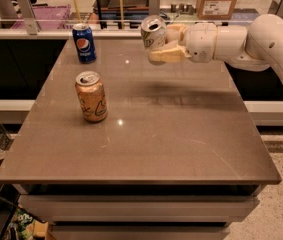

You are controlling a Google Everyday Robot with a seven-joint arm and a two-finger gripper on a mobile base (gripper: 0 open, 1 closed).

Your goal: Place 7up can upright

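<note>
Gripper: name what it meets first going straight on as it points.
The gripper, holding the 7up can above the table, points toward the picture's left. The way looks free; the Pepsi can sits nearest that line, though depth is unclear.

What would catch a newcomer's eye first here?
The white arm's hand, reaching in from the picture's right above the brown table, grips a silvery-white aluminium 7up can with green markings aloft. An orange-gold drink can stands upright on the table's left, a blue Pepsi can behind it near the far edge.
</note>
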